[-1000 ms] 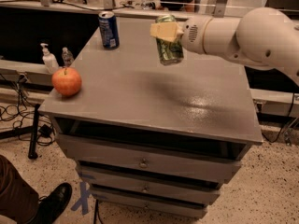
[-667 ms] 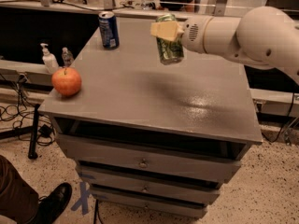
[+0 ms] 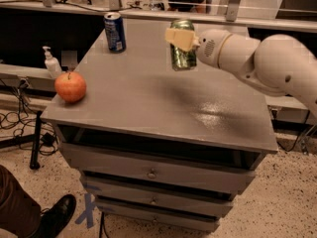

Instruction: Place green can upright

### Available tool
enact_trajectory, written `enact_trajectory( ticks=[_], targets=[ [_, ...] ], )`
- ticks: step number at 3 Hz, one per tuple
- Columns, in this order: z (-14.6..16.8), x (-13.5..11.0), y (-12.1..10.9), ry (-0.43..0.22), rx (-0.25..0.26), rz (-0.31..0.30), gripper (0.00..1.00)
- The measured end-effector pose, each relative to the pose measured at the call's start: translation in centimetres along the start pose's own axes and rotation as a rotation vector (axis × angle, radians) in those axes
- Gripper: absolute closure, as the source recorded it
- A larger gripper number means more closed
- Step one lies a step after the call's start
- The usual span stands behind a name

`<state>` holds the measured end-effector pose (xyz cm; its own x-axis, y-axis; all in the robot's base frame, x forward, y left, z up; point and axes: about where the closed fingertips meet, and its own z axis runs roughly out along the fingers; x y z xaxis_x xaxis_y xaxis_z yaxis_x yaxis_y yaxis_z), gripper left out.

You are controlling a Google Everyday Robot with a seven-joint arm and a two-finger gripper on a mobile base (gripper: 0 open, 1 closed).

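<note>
The green can (image 3: 182, 51) is held upright in the air above the far middle of the grey table (image 3: 148, 98), its base a little above the surface. My gripper (image 3: 181, 37) comes in from the right on a white arm and is shut on the can's upper part; one pale finger (image 3: 178, 36) covers the can's front. The can's top end is partly hidden by the gripper.
A blue can (image 3: 114, 31) stands upright at the table's far left. A red apple (image 3: 70, 87) sits at the left front corner. A white pump bottle (image 3: 50, 63) stands on a lower shelf beyond the left edge. A person's shoe (image 3: 57, 214) is on the floor at lower left.
The gripper and green can have barely moved; the can hangs in about the same place, upright.
</note>
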<state>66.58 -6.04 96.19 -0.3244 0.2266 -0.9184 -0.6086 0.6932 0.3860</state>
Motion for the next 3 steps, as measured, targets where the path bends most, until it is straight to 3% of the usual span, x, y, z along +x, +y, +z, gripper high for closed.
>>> enact_trajectory(
  ticks=[1,2,3],
  targets=[
    [-0.7,-0.1,-1.0,-0.108,-0.034,-0.047,1.0],
    [-1.7,0.0,-1.7,-0.174,-0.082,-0.097,1.0],
    [-3.1,0.5,-2.3,-0.191,-0.144,-0.138,1.0]
  ],
)
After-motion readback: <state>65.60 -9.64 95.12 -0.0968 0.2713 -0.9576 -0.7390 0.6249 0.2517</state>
